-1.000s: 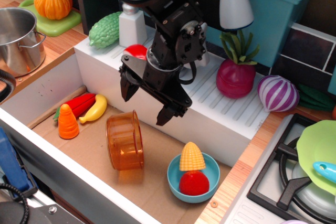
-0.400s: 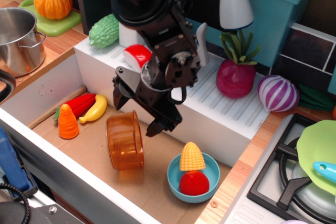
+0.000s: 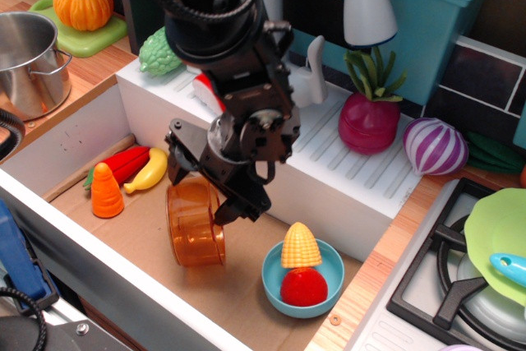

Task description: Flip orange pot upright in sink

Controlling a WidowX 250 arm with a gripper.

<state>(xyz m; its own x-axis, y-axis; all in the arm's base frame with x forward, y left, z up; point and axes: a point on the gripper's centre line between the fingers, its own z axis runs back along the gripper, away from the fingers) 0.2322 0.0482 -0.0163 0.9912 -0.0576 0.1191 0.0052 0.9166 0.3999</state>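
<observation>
Glossy black arm, ribbed cable, black tool (image 3: 203, 182)

— Do we see any writing, label, brand or number anywhere here?

— No, we find nothing we can read. We looked over every surface in view and none carries letters, digits or a sign.

— Could something be printed too small for us to make out?

— We cannot tell; nothing even looks like print to us.
</observation>
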